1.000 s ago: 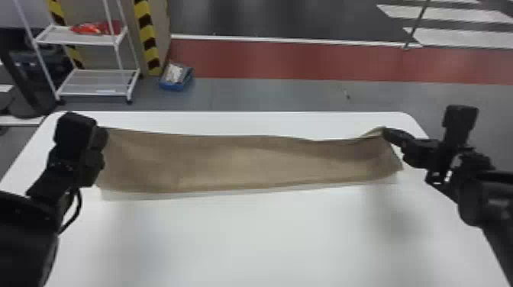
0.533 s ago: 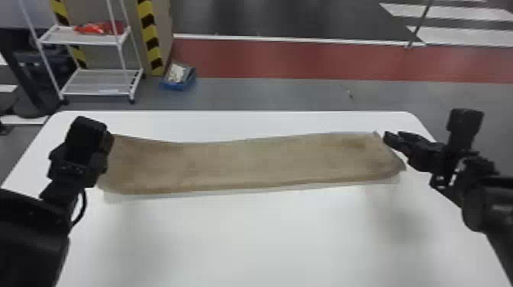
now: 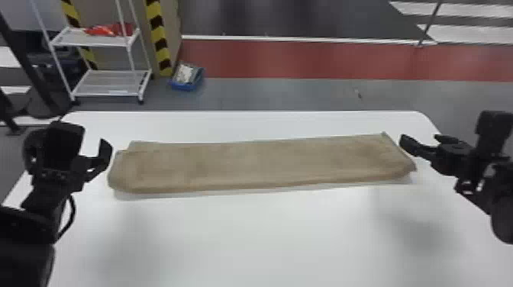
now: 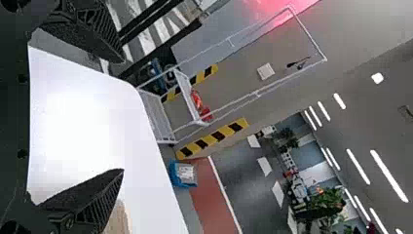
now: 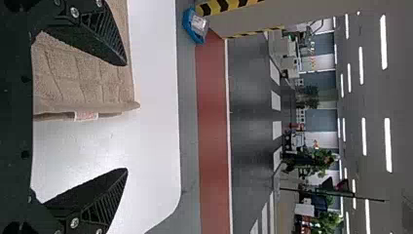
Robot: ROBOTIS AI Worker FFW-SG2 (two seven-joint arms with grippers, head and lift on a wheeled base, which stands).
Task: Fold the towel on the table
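The tan towel (image 3: 259,164) lies as a long folded strip across the white table, its right end slanted. Just off its left end is my left gripper (image 3: 91,152), open and empty. My right gripper (image 3: 423,143) stands open beside the towel's right end. In the left wrist view, a bit of towel (image 4: 118,220) shows by one finger of the left gripper (image 4: 122,116). In the right wrist view, the towel (image 5: 83,78) has a small label on its edge and lies partly behind one spread finger of the right gripper (image 5: 127,117).
The white table (image 3: 267,236) has bare surface in front of the towel and a narrow bare strip behind it. Beyond its far edge stand a white wire shelf (image 3: 110,82) and a blue box (image 3: 187,77) on the floor.
My left gripper has let go of the towel's left end, opened and moved left, away from it. The towel's far edge has straightened and settled flatter. The right gripper has shifted slightly right.
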